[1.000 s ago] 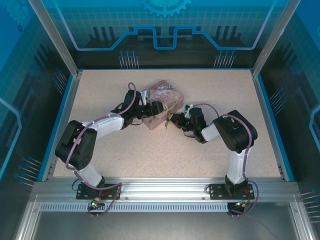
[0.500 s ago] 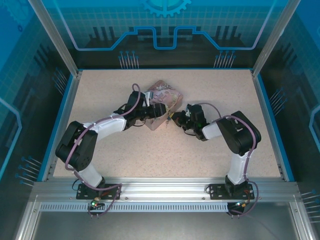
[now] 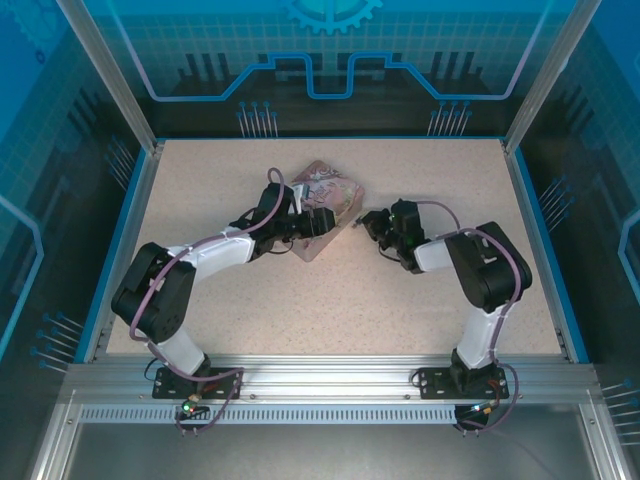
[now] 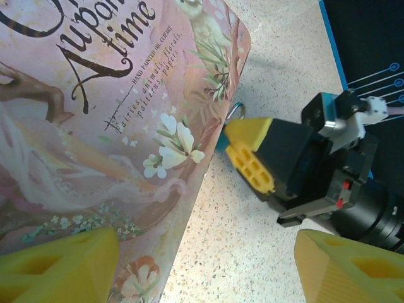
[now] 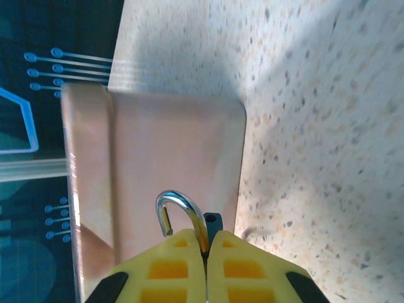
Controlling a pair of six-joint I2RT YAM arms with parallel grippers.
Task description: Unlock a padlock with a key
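Observation:
The padlock is pinched between the yellow fingers of my right gripper, which is shut on it. Its silver shackle stands up as a hook with one end free, and a corner of the dark blue body shows beside it. In the left wrist view the padlock hangs at the right gripper tip, close to the pink tin's edge. My left gripper is open wide, one finger over the tin's lid, the other over bare table. From above, the left gripper is at the tin and the right gripper just right of it. The key is out of view.
The pink illustrated tin lies mid-table between the two grippers. The speckled tabletop is bounded by a blue rim and dark panels. An aluminium rail carries the arm bases at the near edge.
My right gripper has drawn back to the right and farther away from the tin's corner, still shut on the padlock. The left gripper has crept toward the tin and opened a little wider.

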